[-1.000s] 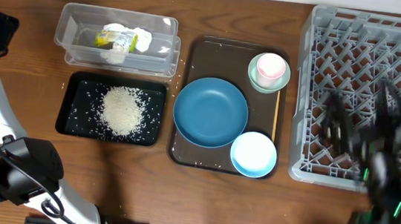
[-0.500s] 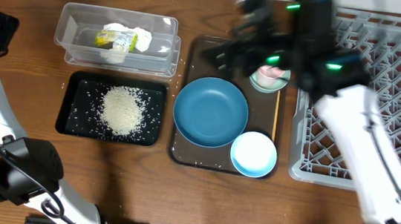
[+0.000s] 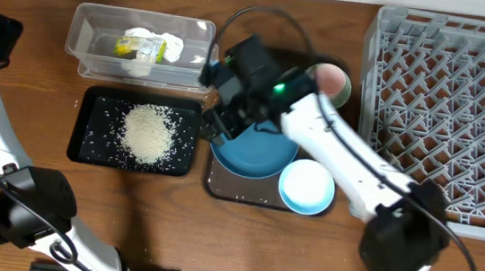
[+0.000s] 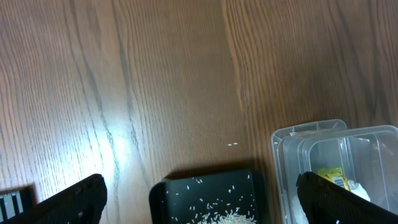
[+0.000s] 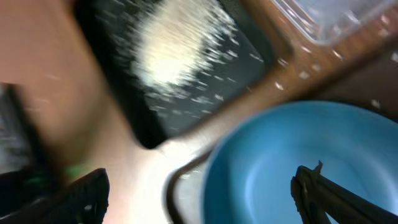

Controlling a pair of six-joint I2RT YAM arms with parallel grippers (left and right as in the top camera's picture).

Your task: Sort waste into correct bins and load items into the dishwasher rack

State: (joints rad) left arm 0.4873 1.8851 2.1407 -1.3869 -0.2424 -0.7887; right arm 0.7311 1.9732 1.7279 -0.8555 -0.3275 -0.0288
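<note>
Dishes step, by my read: waste looks sorted, nothing yet in rack [image 3: 448, 112] at right edge of tabletop [image 3: 169, 236]. On brown tray [image 3: 219, 187], front to back: light blue bowl [image 3: 307, 186] at front right corner, dark blue plate [image 3: 258, 155] centre-left, pink cup [image 3: 328, 75] in mint bowl [image 3: 344, 93] at far right corner, partly behind the arm [image 3: 340, 155]. Right gripper [image 5: 200, 186] hangs over plate's left rim, jaws wide, gripping nothing. Next move: drop, pinch rim, lift, slot between pegs [image 3: 464, 87]. Left gripper [image 4: 200, 186] open, idle over tabletop's left. Rice [image 3: 146, 132] in black tray [image 3: 92, 102]; tissue [image 3: 169, 45], wrapper [image 3: 134, 47] in clear tub [image 3: 81, 37] behind it. Wood-grain tabletop; room not visible.
</note>
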